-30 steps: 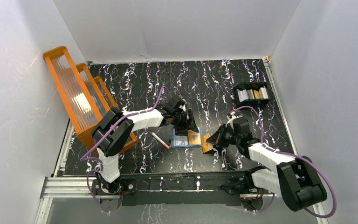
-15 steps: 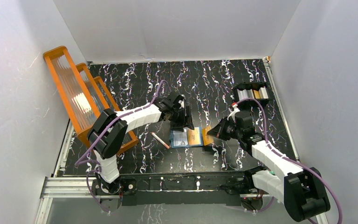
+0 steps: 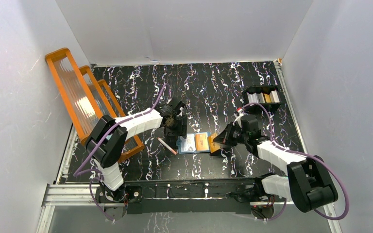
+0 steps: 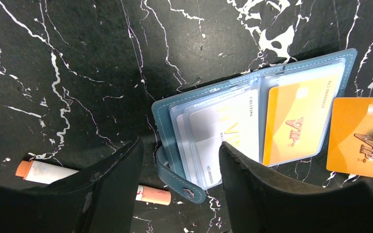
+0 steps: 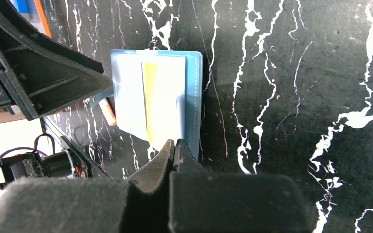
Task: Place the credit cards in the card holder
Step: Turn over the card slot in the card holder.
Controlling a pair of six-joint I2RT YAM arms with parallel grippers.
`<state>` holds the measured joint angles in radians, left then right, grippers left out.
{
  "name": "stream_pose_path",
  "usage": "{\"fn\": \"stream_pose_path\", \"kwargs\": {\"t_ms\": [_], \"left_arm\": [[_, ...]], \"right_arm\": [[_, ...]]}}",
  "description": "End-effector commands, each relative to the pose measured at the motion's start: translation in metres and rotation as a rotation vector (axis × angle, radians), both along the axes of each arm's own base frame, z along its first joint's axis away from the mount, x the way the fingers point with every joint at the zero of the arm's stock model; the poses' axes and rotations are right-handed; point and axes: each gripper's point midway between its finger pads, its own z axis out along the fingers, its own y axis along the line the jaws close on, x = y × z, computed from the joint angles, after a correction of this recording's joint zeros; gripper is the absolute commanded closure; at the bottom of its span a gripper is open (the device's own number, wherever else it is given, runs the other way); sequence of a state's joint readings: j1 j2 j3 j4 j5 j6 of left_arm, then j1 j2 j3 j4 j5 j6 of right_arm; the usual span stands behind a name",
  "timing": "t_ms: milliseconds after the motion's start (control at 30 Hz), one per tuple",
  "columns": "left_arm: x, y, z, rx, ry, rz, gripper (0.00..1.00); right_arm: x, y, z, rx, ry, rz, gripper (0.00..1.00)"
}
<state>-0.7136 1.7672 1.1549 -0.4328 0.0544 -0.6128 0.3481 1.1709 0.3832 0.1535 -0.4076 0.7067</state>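
Observation:
The teal card holder (image 3: 194, 143) lies open on the table. In the left wrist view the holder (image 4: 165, 114) has a white card (image 4: 228, 138) in its left pocket and an orange card (image 4: 296, 121) in its right pocket. My left gripper (image 4: 179, 167) is open and empty, hovering over the holder's left edge and snap tab; it also shows in the top view (image 3: 178, 131). My right gripper (image 3: 221, 141) is shut on another orange card (image 4: 357, 138), held just off the holder's right edge. In the right wrist view the fingers (image 5: 167, 153) are pressed together in front of the holder (image 5: 193, 97).
A pink-brown pen-like stick (image 3: 167, 145) lies left of the holder. A black compartmented tray (image 3: 263, 97) with cards stands at the back right. A big orange ribbed rack (image 3: 80, 102) stands along the left side.
My left gripper has drawn back to the left, off the holder's middle to its left edge. My right gripper has carried the orange card a little closer to the holder's right edge.

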Motion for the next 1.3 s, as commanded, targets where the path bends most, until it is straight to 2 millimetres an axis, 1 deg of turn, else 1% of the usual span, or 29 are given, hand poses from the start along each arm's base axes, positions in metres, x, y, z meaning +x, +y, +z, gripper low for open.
{"fn": "stream_pose_path", "kwargs": {"t_ms": [0, 200, 400, 467, 700, 767, 833, 933, 1033, 1267], "left_arm": [[-0.004, 0.002, 0.011, -0.023, -0.013, -0.017, 0.44], [-0.007, -0.001, 0.009, -0.042, -0.003, -0.034, 0.5], [-0.01, -0.005, 0.005, -0.07, 0.009, -0.041, 0.69], [-0.011, -0.004, 0.003, -0.068, 0.015, -0.042, 0.73], [-0.013, -0.009, 0.001, -0.094, 0.024, -0.046, 0.8], [-0.013, -0.008, 0.0, -0.09, 0.025, -0.045, 0.81], [-0.013, -0.007, 0.0, -0.087, 0.022, -0.046, 0.82], [-0.013, -0.006, -0.001, -0.082, 0.021, -0.046, 0.84], [-0.013, -0.007, -0.001, -0.083, 0.022, -0.05, 0.86], [-0.011, -0.008, -0.001, -0.088, 0.021, -0.044, 0.86]], "right_arm": [[0.009, 0.007, 0.008, 0.022, -0.05, 0.026, 1.0], [0.009, 0.005, 0.001, 0.003, -0.04, 0.026, 1.0], [0.008, 0.008, 0.0, 0.016, -0.03, 0.038, 1.0], [0.008, 0.008, 0.001, 0.016, -0.032, 0.038, 1.0], [0.008, 0.015, 0.003, 0.06, -0.021, 0.056, 1.0], [0.009, 0.014, 0.004, 0.053, -0.025, 0.05, 1.0], [0.011, 0.01, 0.007, 0.026, -0.044, 0.044, 1.0], [0.018, -0.002, 0.009, -0.072, -0.086, 0.036, 1.0], [0.017, -0.002, 0.013, -0.079, -0.1, 0.053, 1.0], [0.009, -0.001, -0.002, -0.067, -0.047, 0.071, 1.0]]}}
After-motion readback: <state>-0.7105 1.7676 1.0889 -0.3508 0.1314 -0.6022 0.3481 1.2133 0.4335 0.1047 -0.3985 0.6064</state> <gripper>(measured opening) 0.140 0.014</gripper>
